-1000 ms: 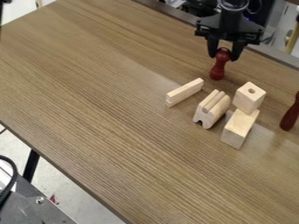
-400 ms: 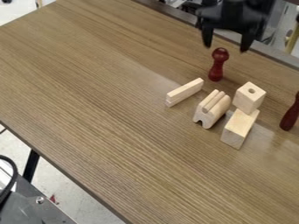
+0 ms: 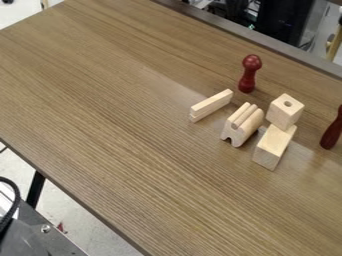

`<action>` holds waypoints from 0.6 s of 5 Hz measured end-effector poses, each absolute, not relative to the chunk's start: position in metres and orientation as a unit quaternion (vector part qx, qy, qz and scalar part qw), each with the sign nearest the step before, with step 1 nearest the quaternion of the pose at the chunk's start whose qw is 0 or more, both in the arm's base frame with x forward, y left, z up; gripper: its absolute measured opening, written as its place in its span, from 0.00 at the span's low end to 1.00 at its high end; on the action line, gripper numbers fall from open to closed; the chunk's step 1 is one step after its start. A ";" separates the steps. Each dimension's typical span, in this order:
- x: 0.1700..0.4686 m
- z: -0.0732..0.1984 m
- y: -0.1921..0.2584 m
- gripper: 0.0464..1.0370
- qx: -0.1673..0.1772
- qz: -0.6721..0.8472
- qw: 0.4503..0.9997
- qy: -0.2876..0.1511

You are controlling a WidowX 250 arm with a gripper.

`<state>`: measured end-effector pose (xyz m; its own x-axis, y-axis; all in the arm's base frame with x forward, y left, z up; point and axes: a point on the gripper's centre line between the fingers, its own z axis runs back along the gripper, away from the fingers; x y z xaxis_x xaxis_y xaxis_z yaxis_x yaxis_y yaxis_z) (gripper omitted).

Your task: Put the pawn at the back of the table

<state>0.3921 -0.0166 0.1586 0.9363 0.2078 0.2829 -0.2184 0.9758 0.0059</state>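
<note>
A wood-grained table (image 3: 120, 130) spreads across most of the view, its far edge running down toward the right. Behind that edge stands dark equipment (image 3: 280, 22), and below the near edge at the lower left is a grey metal surface (image 3: 40, 237) with a black cable (image 3: 12, 202) curving over it. On the right half of the table, a long pale wooden block (image 3: 272, 150) touches a squarish block with a round hole (image 3: 285, 112) at its far end. Just left of them sits a notched block (image 3: 242, 127) with rounded ridges along its top. A dark red turned piece (image 3: 332, 132) is cut off by the right border. The pawn (image 3: 248, 75), red with a round head, stands upright toward the back of the table, beyond the blocks and touching none. Thin pale strips (image 3: 211, 105) lie left of the notched block. Whether the jaws are released or clenched, I cannot tell.
</note>
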 end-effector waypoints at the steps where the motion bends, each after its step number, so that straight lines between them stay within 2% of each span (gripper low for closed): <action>1: 0.391 0.161 -0.016 0.96 0.022 0.102 0.985 -0.137; 3: 0.391 0.161 -0.017 0.96 0.022 0.101 0.985 -0.137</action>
